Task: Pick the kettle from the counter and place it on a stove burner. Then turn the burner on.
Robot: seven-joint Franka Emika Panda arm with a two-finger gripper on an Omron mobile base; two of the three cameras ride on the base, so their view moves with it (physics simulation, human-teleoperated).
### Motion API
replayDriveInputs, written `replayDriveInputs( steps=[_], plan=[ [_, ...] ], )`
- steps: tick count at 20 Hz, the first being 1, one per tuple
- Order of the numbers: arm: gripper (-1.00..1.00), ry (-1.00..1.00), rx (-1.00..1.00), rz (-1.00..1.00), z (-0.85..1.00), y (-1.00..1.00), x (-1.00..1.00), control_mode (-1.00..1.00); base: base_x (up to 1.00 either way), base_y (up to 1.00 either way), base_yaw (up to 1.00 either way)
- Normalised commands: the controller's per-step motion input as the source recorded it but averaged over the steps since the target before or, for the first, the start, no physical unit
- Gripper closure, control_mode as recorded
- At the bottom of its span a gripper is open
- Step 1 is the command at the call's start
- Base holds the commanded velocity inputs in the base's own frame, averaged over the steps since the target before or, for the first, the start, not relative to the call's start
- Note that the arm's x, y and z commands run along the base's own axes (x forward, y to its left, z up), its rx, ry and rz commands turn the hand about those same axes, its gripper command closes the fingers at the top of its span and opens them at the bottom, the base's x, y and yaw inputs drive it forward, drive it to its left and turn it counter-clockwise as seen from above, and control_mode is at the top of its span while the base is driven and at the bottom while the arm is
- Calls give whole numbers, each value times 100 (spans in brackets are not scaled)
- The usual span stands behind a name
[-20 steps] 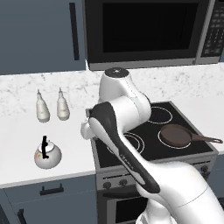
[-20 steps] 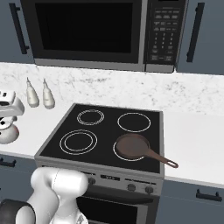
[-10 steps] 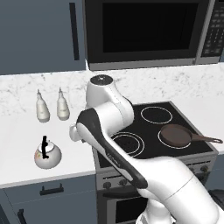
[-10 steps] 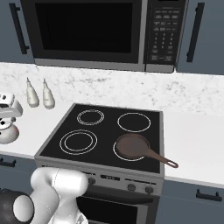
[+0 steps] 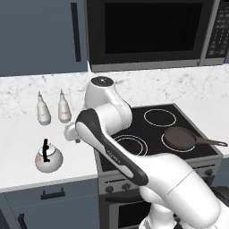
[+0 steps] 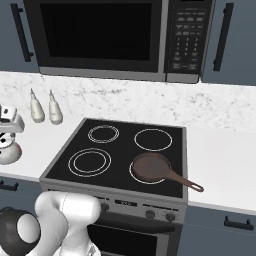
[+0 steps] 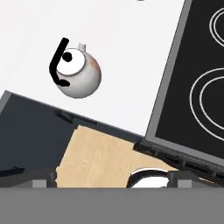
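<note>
**Kettle not yet picked up; every step of the task is left**

The small round silvery-white kettle with the thin black upright handle (image 5: pixel 48 158) is seen standing upright on the white marble-look counter (image 5: pixel 22 134), near its front edge and well to the left of the black glass cooktop (image 5: pixel 179 127). In the hand view the kettle (image 7: pixel 78 72) is seen from above, off towards the upper left, with bare counter (image 7: pixel 131 65) between it and the cooktop edge (image 7: pixel 168 100). Nothing is touching it.

The two-finger gripper (image 6: pixel 9 119) is made out at the left edge of the right base view, above the kettle (image 6: pixel 7 151) and apart from it. The jaws are judged to stand fully apart, with nothing held between them; the fingertips themselves are hard to make out in the hand view.

The large burner drawn as two concentric white rings (image 6: pixel 90 162) is bare, and sits at the front left of the cooktop, on the side nearest the kettle. A dark round frying pan with a long handle (image 6: pixel 155 168) is seen lying on the front right burner. Two slim white bottles (image 5: pixel 53 108) stand further back on the counter, apart from the kettle.

Nothing of the task is judged done. Still left: the gripper is to be lowered over the handle and closed on it, the kettle is to be carried to the burner and set down, and the burner is to be turned on at the knobs along the stove's front panel (image 6: pixel 150 214).
</note>
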Motion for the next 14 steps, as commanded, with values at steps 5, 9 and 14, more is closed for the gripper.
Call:
replayDriveInputs(
  steps=[5,9,14],
  plan=[
    [-100,-1,18,1,0,29,0,-100,0,0,0],
    [-100,4,-1,1,0,55,0,-100,0,0,0],
    [-100,0,-5,0,0,64,5,-100,0,0,0]
  ],
)
